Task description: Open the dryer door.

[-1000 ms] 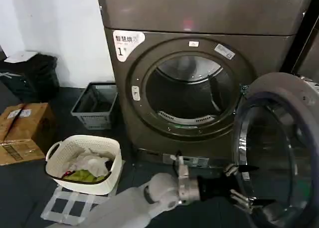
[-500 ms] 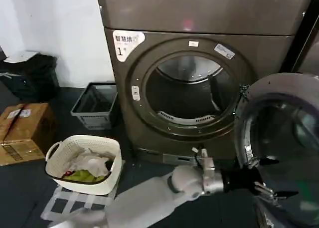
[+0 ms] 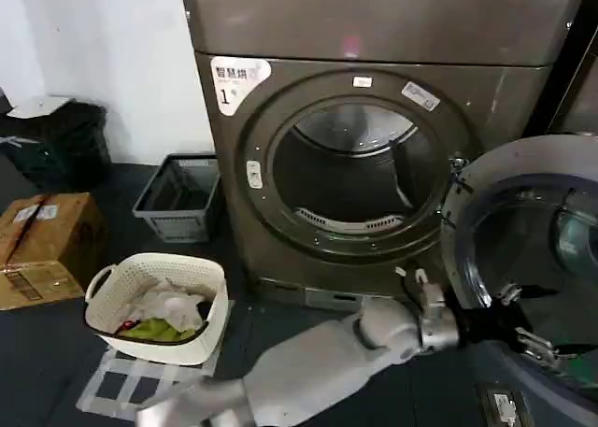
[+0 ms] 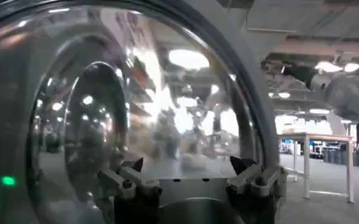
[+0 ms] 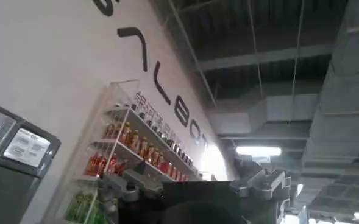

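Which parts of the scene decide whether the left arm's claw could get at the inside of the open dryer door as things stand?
Probably yes. The dryer door is swung wide open, and the left claw, fingers spread, is already right at its inner glass. Nothing lies between them.

- White wall at 10 o'clock, above a dark floor.
- Cardboard box at 9 o'clock.
- Grey crate beside it.
- White laundry basket at 7 o'clock.
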`<state>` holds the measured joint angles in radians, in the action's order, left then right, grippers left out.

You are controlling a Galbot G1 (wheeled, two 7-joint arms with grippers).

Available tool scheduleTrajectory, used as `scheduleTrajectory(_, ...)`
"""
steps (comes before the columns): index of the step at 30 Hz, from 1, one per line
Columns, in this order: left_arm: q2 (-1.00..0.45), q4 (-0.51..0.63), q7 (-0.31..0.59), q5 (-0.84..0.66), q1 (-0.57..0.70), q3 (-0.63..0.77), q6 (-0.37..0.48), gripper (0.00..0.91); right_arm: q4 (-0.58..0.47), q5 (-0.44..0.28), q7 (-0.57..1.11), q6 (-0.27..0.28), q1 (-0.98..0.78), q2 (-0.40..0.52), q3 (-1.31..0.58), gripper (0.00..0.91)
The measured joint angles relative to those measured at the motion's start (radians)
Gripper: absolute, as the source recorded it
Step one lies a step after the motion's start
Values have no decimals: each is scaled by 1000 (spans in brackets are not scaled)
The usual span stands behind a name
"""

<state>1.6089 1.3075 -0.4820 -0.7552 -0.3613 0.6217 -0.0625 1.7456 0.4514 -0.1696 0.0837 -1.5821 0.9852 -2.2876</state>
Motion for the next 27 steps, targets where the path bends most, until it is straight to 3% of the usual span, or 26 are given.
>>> scheduleTrajectory(27, 0, -189, 15, 72, 54, -28, -64, 907, 16, -1, -1, 12, -15, -21, -36, 907)
